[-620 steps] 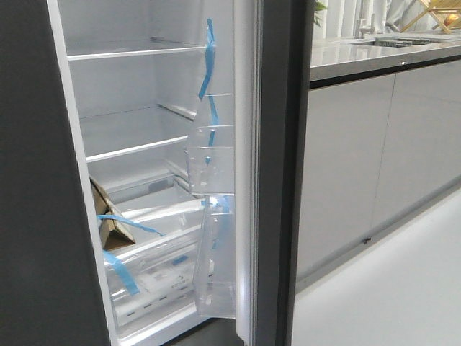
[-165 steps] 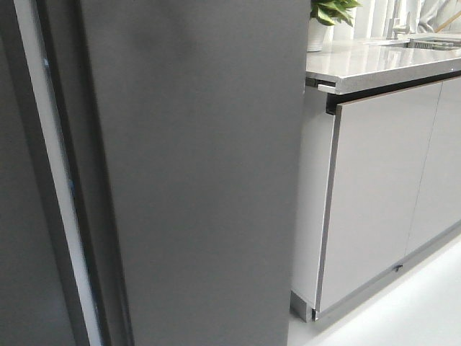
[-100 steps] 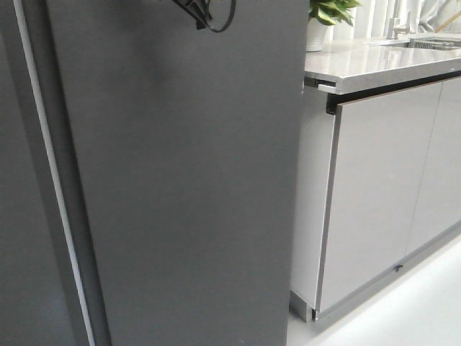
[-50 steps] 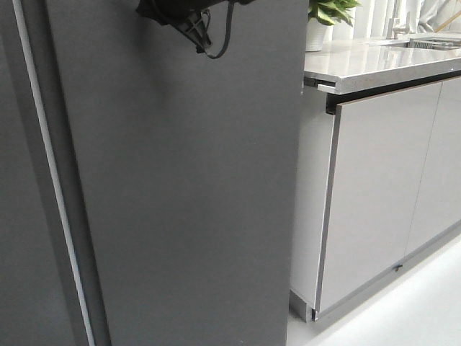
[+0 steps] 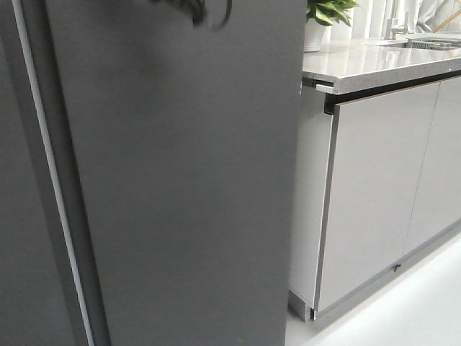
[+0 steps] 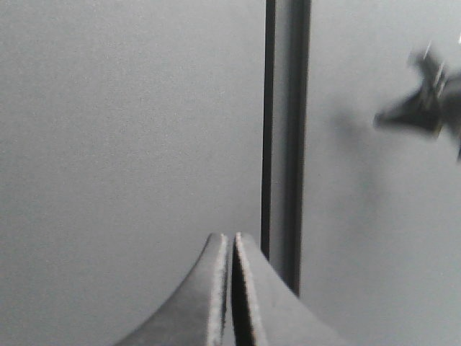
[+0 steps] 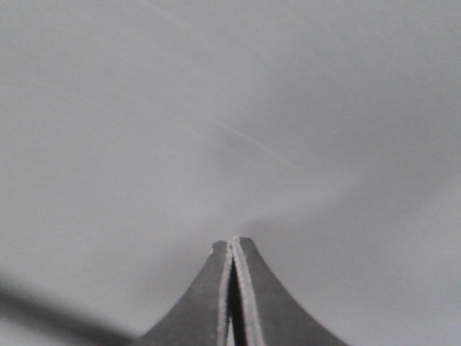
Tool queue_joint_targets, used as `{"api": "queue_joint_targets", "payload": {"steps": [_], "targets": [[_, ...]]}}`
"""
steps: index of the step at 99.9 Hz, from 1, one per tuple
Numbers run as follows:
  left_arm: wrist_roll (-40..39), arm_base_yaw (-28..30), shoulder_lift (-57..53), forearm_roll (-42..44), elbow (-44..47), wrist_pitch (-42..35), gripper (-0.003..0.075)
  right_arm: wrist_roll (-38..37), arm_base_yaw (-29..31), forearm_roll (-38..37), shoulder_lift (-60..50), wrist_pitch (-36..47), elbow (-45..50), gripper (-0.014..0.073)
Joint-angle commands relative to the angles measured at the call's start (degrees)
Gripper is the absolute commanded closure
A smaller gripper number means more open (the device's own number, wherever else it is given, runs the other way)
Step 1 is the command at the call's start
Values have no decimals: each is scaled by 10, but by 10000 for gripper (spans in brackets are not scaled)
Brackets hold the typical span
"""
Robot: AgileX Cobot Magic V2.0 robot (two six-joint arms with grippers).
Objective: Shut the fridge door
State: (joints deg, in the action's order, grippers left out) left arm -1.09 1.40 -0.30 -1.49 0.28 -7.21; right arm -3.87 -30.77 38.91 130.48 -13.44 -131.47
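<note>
Swung from wide open to flush, the fridge door [image 5: 180,187] now stands upright, long axis vertical, its dark-grey face toward the camera, beside the other dark panel [image 5: 18,216] across a pale seam [image 5: 54,194]. Light-grey cabinets [image 5: 374,187] adjoin it. Left gripper [image 6: 231,241] and right gripper [image 7: 232,249]: fingers pressed together, empty.

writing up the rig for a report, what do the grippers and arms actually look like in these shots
Both the left gripper and right gripper have dark grey, matte fingers that curve inward to narrow tips, with paler, worn-looking inner edges. No markings show. In the front view only a blurred black arm part with a looping black cable shows at the top edge, before the fridge door.
</note>
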Motion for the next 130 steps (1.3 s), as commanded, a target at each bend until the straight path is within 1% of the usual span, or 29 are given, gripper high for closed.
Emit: {"api": "queue_joint_targets", "payload": {"steps": [1,13,27,48,65,76,88,95,109,125,130], "targets": [[-2,-1,-6,-2,20,-42,740,7,8,-34,-81,16,-23,639],[-2,-1,-6,-2,20,-42,740,-4,24,-67,-123,-9,7,639],[-2,-1,-6,-2,20,-42,740,-8,45,-103,-191,-8,97,639],[-2,-1,-6,-2,20,-42,740,-8,80,-157,-332,34,306,639],[-2,-1,-6,-2,20,-42,740,-8,106,-226,-464,84,509,639],[-2,-1,-6,-2,20,-42,740,-8,121,-227,-557,139,637,639],[-2,-1,-6,-2,20,-42,740,-3,131,-228,-657,232,788,639],[-2,-1,-6,-2,20,-42,740,-2,143,-228,-720,261,862,639],[-2,-1,-6,-2,20,-42,740,-2,185,-228,-850,258,981,639],[-2,-1,-6,-2,20,-42,740,-2,241,-230,-988,247,1088,639],[-2,-1,-6,-2,20,-42,740,-2,253,-242,-1026,242,1121,639]]}}
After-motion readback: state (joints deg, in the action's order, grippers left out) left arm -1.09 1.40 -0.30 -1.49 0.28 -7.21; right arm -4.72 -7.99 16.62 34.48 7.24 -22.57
